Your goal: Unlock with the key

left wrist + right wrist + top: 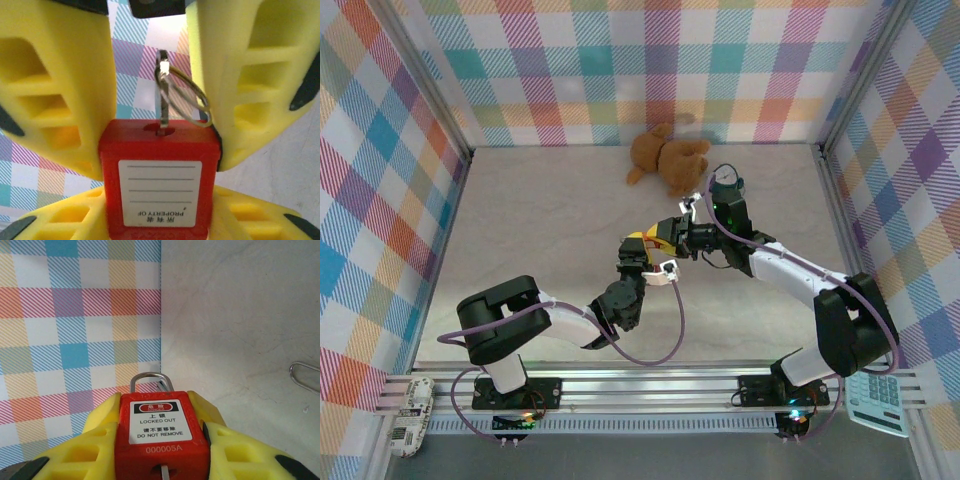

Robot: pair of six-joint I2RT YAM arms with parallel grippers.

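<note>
The key is standing in the keyhole of the red padlock, shaft down in the slot, its key ring hanging off the head to the right. Lock and key are being held off the table, mid-workspace, right where the two grippers are meeting.

The left arm is reaching forward and inward with its elbow low, the left gripper pointing toward the back wall. The right arm is stretching across from its side, the right gripper aiming leftward, nose to nose with the other.

Bare tabletop is lying open all along the left and the near side. A teddy bear is lying by the back wall, near the right wrist but apart from it. The plaid walls are sitting well off on every side.

Now the fingers. In the right wrist view the yellow fingers are clamping the padlock's body on both flanks, its shackle closed and pointing away from the camera. In the left wrist view one yellow pair is flanking the key from above and another is hugging the lock's lower corners. Whether the left gripper's pair is pressing or just sitting alongside, I cannot tell.
</note>
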